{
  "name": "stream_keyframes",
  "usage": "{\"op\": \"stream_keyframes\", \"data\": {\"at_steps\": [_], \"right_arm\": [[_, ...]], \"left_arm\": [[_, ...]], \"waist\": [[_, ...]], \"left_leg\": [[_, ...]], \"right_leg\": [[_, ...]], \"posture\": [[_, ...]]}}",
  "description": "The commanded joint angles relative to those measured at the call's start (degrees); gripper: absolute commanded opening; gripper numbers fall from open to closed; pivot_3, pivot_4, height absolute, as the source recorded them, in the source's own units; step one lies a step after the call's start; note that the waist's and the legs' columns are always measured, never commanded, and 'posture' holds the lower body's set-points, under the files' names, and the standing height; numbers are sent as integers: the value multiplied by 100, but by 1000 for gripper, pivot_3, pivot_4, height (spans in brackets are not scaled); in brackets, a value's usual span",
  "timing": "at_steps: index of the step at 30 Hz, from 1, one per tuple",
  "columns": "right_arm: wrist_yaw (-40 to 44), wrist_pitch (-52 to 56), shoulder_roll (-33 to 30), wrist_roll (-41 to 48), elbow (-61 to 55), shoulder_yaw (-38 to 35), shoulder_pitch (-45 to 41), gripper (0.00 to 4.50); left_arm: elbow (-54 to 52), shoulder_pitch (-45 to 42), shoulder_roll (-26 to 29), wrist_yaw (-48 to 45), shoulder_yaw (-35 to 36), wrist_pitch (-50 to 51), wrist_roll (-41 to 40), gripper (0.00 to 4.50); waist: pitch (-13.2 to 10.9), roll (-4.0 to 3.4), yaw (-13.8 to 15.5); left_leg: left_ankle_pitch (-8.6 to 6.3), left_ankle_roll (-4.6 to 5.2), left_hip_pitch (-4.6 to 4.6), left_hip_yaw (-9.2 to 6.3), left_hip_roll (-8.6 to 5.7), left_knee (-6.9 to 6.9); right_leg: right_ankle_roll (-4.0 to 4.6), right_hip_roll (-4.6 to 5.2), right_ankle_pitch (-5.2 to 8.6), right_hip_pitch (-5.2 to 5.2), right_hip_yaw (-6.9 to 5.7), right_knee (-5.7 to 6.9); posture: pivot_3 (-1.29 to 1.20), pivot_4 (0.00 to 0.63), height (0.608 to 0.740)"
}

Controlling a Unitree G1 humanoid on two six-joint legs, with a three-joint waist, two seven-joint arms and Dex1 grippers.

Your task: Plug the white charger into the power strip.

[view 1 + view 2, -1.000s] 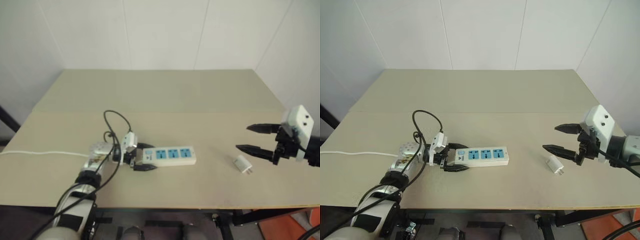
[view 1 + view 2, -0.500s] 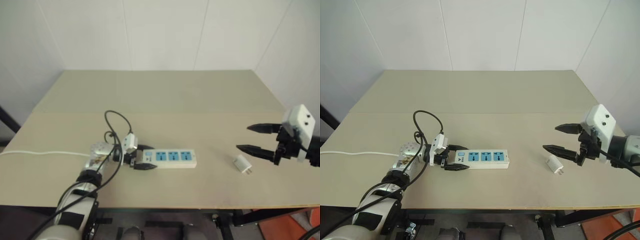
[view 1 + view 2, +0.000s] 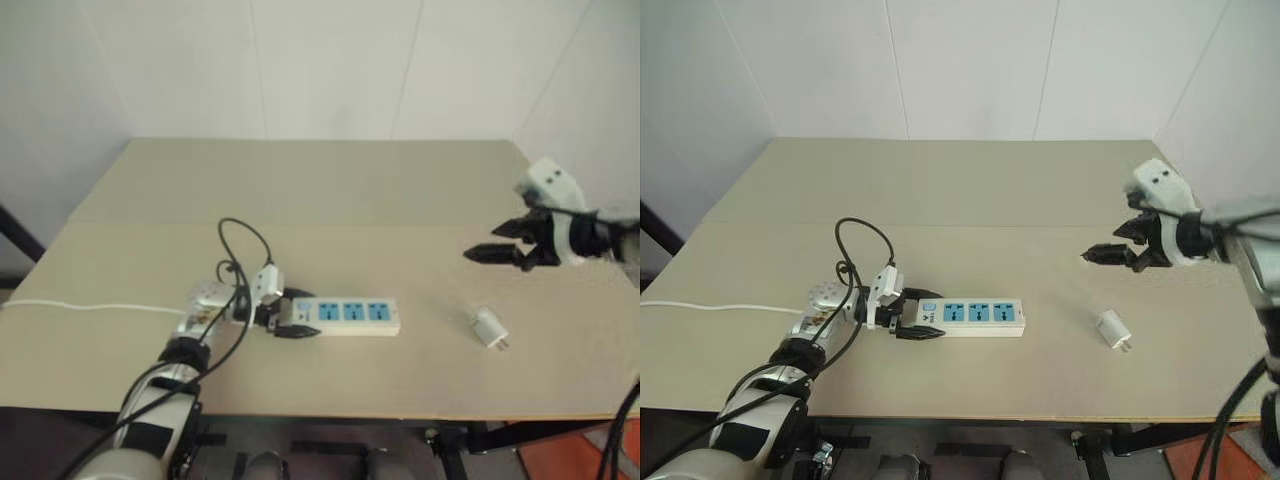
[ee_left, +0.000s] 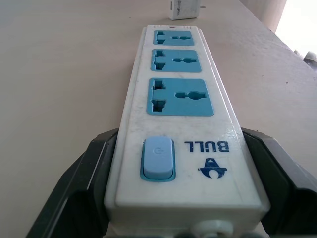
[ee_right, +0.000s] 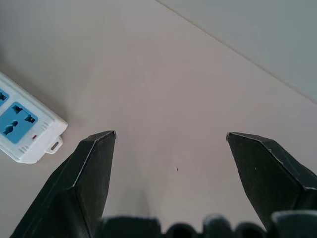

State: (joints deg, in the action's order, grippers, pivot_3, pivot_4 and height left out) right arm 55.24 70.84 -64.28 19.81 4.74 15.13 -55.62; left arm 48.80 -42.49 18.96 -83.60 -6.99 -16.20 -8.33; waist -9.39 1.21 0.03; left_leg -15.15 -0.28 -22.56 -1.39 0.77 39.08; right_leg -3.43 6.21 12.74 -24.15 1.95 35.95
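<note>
"BULL" with a small logo, printed upside down, on the power strip (image 4: 181, 124); a power symbol on its blue switch (image 4: 158, 157)

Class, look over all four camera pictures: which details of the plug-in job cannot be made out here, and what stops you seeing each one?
- White charger: its prongs are too small in the head views, and the left wrist view's top edge cuts it off.
- Power strip: the left gripper covers its cord end.
- Thin white cord: runs off the left edge, so its far end is unseen.
</note>
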Motion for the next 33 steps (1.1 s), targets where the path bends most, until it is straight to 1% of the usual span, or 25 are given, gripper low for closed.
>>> {"op": "stream_keyframes", "data": {"at_steps": [1, 5, 8, 11, 20, 23, 33], "right_arm": [[381, 818, -55, -401, 436, 1171, -858, 4218], [804, 876, -83, -694, 705, 2177, -1284, 4218], [997, 750, -79, -907, 857, 2578, -1300, 4218], [1138, 664, -62, -1042, 944, 2792, -1257, 4218], [1238, 786, -70, -1100, 817, 2812, -942, 4218], [1255, 924, -99, -1015, 618, 2778, -790, 4218], [1006, 1293, 50, -769, 279, 2461, -283, 4218]], "left_arm": [[-10, 0, -176, 97, -160, 9, 128, 3308], [95, -83, -289, 157, -202, 12, 188, 3308], [219, -164, -381, 204, -195, -4, 226, 3308], [319, -236, -441, 169, -230, 2, 276, 3308], [336, -255, -483, 122, -241, 79, 276, 3308], [316, -244, -475, 112, -247, 89, 280, 3308], [278, -212, -445, 108, -261, 104, 286, 3308]], "waist": [[2, -5, 9], [2, -6, 56], [2, -6, 68], [3, -8, 58], [4, -9, 59], [5, -11, 54], [5, -11, 57]], "left_leg": [[0, 1, -4, 1, -1, 5], [-1, 1, -15, 0, -3, 10], [-1, 1, -19, -1, -4, 16], [-1, 1, -22, -1, -4, 20], [-1, 1, -22, -2, -4, 21], [-1, 1, -21, -2, -4, 21], [-1, 1, -21, -3, -4, 22]], "right_leg": [[0, 0, 0, -4, -1, 1], [0, 2, 0, -11, -3, 3], [-1, 3, 0, -9, -5, 3], [-1, 3, 0, -13, -5, 4], [-1, 3, 0, -12, -6, 8], [-1, 3, 0, -12, -6, 8], [-1, 3, 0, -11, -6, 7]], "posture": [[0, 150, 740], [0, 150, 740], [0, 150, 740], [0, 150, 740], [0, 150, 740], [0, 150, 740], [0, 150, 740]]}}
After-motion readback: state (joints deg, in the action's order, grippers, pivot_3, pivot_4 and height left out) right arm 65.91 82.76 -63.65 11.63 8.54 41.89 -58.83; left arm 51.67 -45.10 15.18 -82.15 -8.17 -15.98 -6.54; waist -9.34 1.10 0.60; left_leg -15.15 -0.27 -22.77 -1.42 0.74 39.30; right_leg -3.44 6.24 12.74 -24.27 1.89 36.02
